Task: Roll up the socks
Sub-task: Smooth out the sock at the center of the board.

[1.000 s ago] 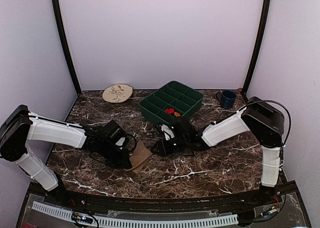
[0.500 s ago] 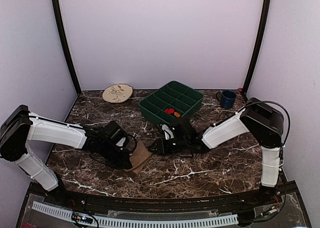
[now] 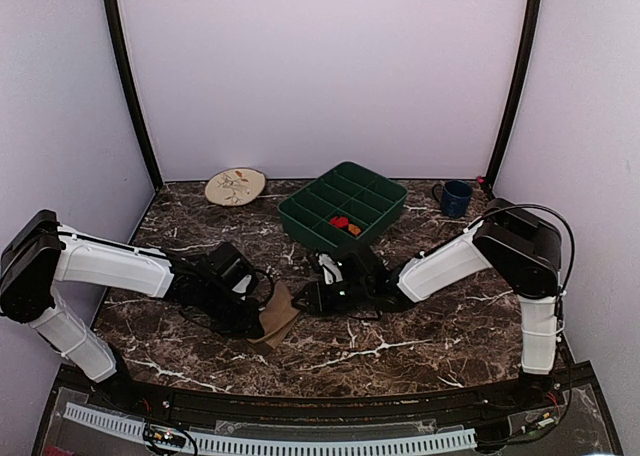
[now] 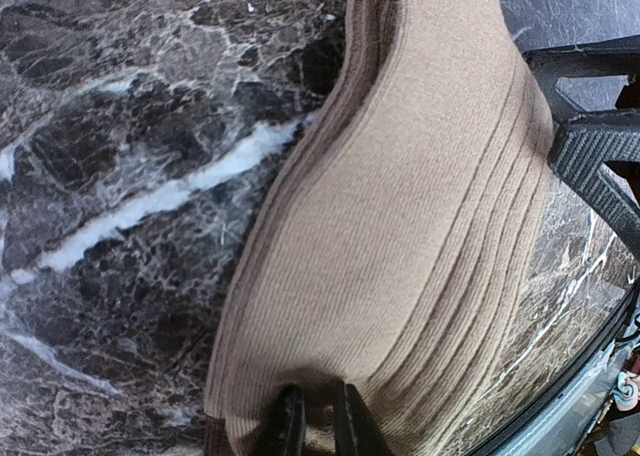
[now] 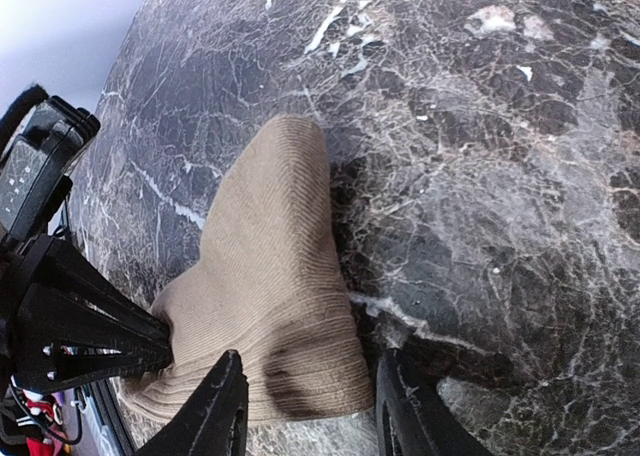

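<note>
**Tan sock worked by both grippers; one bundle in tray**

Containers first. Green divided tray at mid-back of marble table. Holds one small dark bundle with red and orange patches, in a compartment on the tray's near side; too small to say more. Blue mug right of the tray, apart from it; inside not visible. Round beige plate with leaf drawing, left of the tray near the back wall.

Tan sock flat on the marble in front of the tray, folded in layers, between the two arms.

Left gripper narrow, fingers pinched on the sock's near edge. Right gripper wide, one finger on each side of the sock's other end. Sock fabric sits between the fingers; right finger just beside the sock's edge, not visibly pressing.

Grippers near each other over the sock, each showing in the other's wrist view.

Counts: 1 tray, 1 mug, 1 plate, 1 tan sock, 1 patterned bundle, 2 grippers.
</note>
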`<state>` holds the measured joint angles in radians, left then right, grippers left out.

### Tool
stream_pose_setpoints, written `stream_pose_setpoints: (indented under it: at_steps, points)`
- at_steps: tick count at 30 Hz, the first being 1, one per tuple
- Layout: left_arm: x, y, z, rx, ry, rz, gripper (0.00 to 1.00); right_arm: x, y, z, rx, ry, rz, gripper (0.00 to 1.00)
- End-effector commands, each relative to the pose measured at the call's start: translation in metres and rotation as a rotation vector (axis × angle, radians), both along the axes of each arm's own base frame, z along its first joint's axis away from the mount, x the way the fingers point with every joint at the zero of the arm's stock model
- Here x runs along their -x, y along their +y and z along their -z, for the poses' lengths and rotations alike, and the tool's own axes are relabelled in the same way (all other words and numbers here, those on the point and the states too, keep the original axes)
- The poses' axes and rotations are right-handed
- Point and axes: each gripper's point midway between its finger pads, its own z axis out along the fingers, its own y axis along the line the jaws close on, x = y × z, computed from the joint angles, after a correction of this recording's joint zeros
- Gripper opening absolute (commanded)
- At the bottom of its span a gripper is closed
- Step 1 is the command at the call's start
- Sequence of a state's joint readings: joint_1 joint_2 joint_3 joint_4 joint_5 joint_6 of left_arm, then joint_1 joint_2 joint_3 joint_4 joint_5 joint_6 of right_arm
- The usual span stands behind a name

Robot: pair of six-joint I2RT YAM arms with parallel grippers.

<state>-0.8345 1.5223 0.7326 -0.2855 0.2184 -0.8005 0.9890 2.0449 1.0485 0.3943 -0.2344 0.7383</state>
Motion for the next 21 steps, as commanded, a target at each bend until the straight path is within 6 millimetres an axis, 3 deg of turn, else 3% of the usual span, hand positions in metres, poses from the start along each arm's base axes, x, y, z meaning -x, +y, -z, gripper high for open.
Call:
stream_pose_setpoints:
  at_steps: [1,10,21]
  points:
    - [0.002,0.004,0.004,-0.028,0.005,-0.003,0.15,0.006,-0.011,0.030,0.082,0.043,0.025,0.42]
    - [0.002,0.004,0.004,-0.028,0.004,-0.004,0.15,0.020,-0.009,0.045,0.093,0.093,0.010,0.37]
    - [0.003,0.005,0.008,-0.031,0.008,-0.002,0.15,0.030,-0.014,0.047,0.042,0.167,0.054,0.38]
